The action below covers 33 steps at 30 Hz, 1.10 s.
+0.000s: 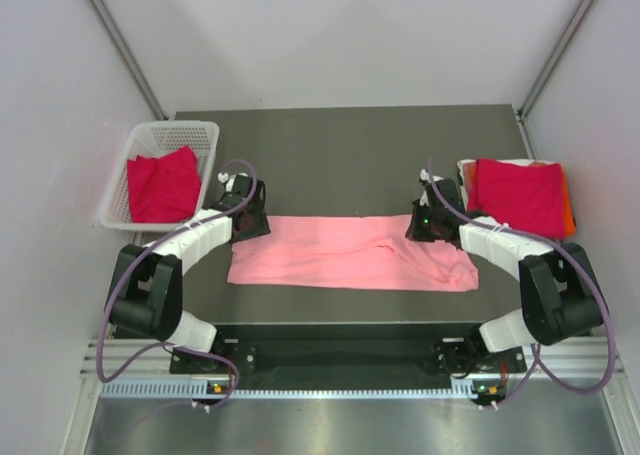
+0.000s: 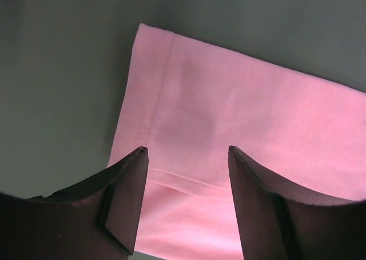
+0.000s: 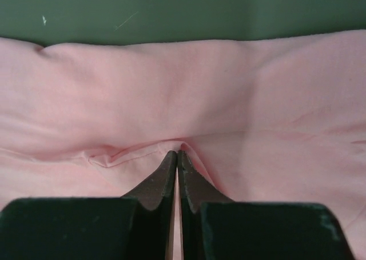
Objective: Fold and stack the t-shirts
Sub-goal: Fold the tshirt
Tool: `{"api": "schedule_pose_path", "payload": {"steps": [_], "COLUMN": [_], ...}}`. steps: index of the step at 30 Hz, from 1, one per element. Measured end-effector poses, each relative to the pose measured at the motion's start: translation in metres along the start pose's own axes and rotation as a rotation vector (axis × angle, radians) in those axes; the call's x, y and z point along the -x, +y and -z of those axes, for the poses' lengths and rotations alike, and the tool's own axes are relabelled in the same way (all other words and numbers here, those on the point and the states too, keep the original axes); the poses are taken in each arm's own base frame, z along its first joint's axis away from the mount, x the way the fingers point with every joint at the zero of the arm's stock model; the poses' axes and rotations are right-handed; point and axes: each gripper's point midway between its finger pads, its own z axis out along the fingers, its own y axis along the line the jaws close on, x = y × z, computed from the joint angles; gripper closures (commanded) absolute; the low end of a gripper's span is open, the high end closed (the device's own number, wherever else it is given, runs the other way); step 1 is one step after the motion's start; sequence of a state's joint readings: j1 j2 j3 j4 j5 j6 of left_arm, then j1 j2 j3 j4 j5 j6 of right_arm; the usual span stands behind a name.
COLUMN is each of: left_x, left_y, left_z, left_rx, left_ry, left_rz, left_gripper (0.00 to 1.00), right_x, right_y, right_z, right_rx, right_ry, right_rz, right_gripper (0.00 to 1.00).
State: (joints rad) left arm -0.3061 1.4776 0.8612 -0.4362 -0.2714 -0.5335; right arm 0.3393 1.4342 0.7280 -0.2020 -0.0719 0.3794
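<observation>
The light pink soft cloth t-shirt [image 1: 350, 255] lies flat on the dark grey table [image 1: 340, 155], near the front, between the two arms. It is folded into a long band, and its long side runs from left to right. The left wrist view shows a neat stitched hem at the left end. The right end is more rumpled.

The left gripper [image 1: 250, 222] sits over the far left corner of the shirt. Its fingers [image 2: 128, 197] are wide apart, with only the hem corner showing below them. The right gripper [image 1: 425, 223] is at the far edge near the right end. Its fingers [image 3: 160, 183] are pressed together, and a small pucker of pink cloth is pinched at the tips.

I think the step now is to grab the far edge with both grippers so the band can be folded. To do it well, the left gripper should go down right on the corner and catch all the layers before it closes. Then both should lift to the same height and move together, so the edge stays straight and tight.

A crimson t-shirt [image 1: 162, 185] waits in the white plastic mesh basket [image 1: 175, 127] at the far left. A folded crimson t-shirt [image 1: 520, 197] tops the pile on the right.
</observation>
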Motion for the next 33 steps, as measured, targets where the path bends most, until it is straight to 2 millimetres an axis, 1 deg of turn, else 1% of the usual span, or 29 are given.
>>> {"api": "schedule_pose_path", "payload": {"steps": [2, 4, 9, 11, 12, 13, 16, 17, 18, 19, 20, 21, 23, 25, 27, 29, 33], "left_x": [0.000, 0.000, 0.000, -0.001, -0.001, -0.001, 0.000, 0.000, 0.000, 0.000, 0.000, 0.000, 0.000, -0.001, -0.002, -0.001, -0.001], "left_y": [0.000, 0.000, 0.000, 0.000, 0.000, 0.000, -0.001, -0.001, -0.001, -0.001, -0.001, -0.001, -0.001, -0.001, -0.001, -0.001, -0.001], "left_z": [0.000, 0.000, 0.000, -0.001, -0.001, -0.001, -0.001, -0.001, -0.001, -0.001, -0.001, -0.001, -0.002, -0.002, -0.002, -0.002, -0.003], "left_rx": [0.000, 0.000, -0.002, -0.002, -0.002, -0.003, -0.005, -0.006, -0.007, -0.007, -0.007, -0.009, -0.009, -0.008, -0.009, -0.009, -0.010], "left_ry": [0.001, 0.000, 0.000, 0.000, 0.001, 0.000, -0.002, -0.002, -0.003, -0.003, -0.004, -0.006, -0.005, -0.004, -0.004, -0.006, -0.006], "left_rz": [0.000, 0.000, 0.000, 0.000, 0.000, 0.000, 0.001, 0.001, 0.002, 0.002, 0.002, 0.002, 0.002, 0.002, 0.002, 0.002, 0.002], "left_gripper": [0.37, 0.37, 0.37, 0.37, 0.38, 0.38, 0.38, 0.38, 0.38, 0.38, 0.38, 0.38, 0.38, 0.38, 0.38, 0.38, 0.38], "right_x": [0.000, 0.001, -0.005, -0.011, -0.014, -0.019, -0.029, -0.029, -0.028, -0.027, -0.026, -0.024, -0.017, -0.007, 0.002, 0.003, -0.001], "right_y": [0.003, 0.008, 0.023, 0.029, 0.031, 0.033, 0.035, 0.035, 0.035, 0.035, 0.035, 0.035, 0.034, 0.035, 0.036, 0.036, 0.033], "right_z": [0.002, 0.008, 0.034, 0.044, 0.048, 0.051, 0.060, 0.062, 0.063, 0.064, 0.065, 0.066, 0.067, 0.065, 0.060, 0.055, 0.050], "right_rx": [0.017, 0.045, 0.149, 0.192, 0.212, 0.228, 0.246, 0.245, 0.244, 0.243, 0.239, 0.232, 0.219, 0.209, 0.204, 0.203, 0.191], "right_ry": [-0.001, -0.015, -0.053, -0.060, -0.063, -0.060, -0.053, -0.054, -0.058, -0.057, -0.056, -0.058, -0.071, -0.078, -0.076, -0.064, -0.044], "right_rz": [0.001, 0.003, 0.003, -0.003, -0.003, -0.007, -0.009, -0.009, -0.009, -0.011, -0.015, -0.012, -0.006, -0.004, -0.009, -0.013, -0.016], "right_gripper": [1.00, 1.00, 1.00, 1.00, 0.97, 0.90, 0.94, 0.90, 0.80, 0.62, 0.59, 0.58, 0.67, 0.68, 0.65, 0.56, 0.54]}}
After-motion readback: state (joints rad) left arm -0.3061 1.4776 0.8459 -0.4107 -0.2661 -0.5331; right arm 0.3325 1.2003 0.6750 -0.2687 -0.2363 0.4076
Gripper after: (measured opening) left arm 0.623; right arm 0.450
